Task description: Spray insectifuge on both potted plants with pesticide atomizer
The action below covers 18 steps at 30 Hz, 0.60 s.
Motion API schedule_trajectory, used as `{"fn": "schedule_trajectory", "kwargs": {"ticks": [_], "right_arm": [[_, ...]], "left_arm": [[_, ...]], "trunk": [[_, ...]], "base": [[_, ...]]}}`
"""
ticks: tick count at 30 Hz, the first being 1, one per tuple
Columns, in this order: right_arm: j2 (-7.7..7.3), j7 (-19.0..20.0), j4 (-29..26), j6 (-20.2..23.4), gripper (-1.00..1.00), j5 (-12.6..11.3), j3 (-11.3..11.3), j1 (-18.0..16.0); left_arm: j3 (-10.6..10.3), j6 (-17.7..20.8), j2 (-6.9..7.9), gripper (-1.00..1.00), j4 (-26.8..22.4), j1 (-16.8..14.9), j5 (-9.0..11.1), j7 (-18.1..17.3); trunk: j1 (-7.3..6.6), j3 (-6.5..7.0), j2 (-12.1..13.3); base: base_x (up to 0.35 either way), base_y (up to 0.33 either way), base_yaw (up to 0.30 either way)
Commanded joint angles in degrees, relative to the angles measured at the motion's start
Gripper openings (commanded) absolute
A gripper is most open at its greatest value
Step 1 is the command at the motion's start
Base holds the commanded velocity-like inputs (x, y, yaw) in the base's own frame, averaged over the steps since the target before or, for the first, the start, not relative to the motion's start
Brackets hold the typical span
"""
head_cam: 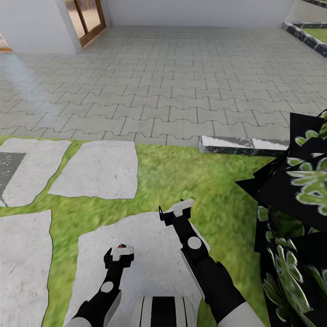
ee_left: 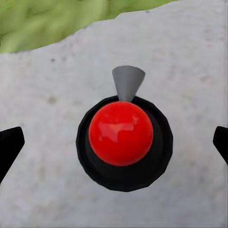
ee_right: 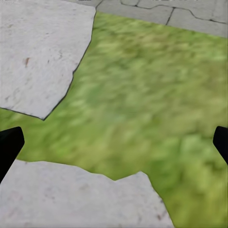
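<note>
The pesticide atomizer (ee_left: 121, 133) shows end-on in the left wrist view: a red rounded cap on a black round body with a grey nozzle, over a pale stone slab (ee_left: 42, 190). My left gripper (ee_left: 114, 142) is open, its dark fingertips (ee_left: 9, 145) far apart on either side of the atomizer and not touching it. In the head view a red speck of the atomizer (head_cam: 120, 245) peeks at the left gripper (head_cam: 119, 252). My right gripper (head_cam: 175, 212) is open and empty over the slab's edge and the garden lawn (ee_right: 142, 104). A leafy plant is in view close on the right.
Flat stepping stones (head_cam: 97, 169) lie in the grass ahead and to the left. Dense green foliage with black patches (head_cam: 295, 190) crowds the right side. Beyond a stone kerb (head_cam: 243, 144) lies grey paving (head_cam: 181, 81), with a house wall and wooden door (head_cam: 86, 18) behind it.
</note>
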Motion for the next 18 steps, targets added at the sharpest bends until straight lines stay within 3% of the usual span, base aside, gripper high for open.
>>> {"fn": "schedule_trajectory", "kwargs": {"ticks": [1, 7, 8, 18], "right_arm": [[0.00, -0.3, -0.1, 0.5, 1.00, 0.6, 0.1, 0.0], [0.00, -0.3, -0.1, 0.5, 1.00, 0.6, 0.1, 0.0], [0.00, -0.3, -0.1, 0.5, 1.00, 0.6, 0.1, 0.0], [0.00, -0.3, -0.1, 0.5, 1.00, 0.6, 0.1, 0.0]], "left_arm": [[-0.1, -0.1, -0.02, 1.00, 0.0, 0.0, -0.6, 0.5], [-0.1, -0.1, 0.00, 1.00, 0.0, 0.0, -0.6, 0.5], [-0.1, -0.1, -0.02, -1.00, 0.0, 0.0, -0.6, 0.5], [0.0, -0.1, -0.01, -1.00, 0.0, 0.0, -0.6, 0.5]], "trunk": [[-0.01, 0.04, 0.0], [-0.01, 0.36, 0.0], [-0.01, 0.37, 0.0], [-0.01, 0.38, 0.0]], "base": [[0.000, 0.000, 0.000], [0.000, 0.000, 0.000], [0.000, 0.000, 0.000], [0.000, 0.000, 0.000]]}}
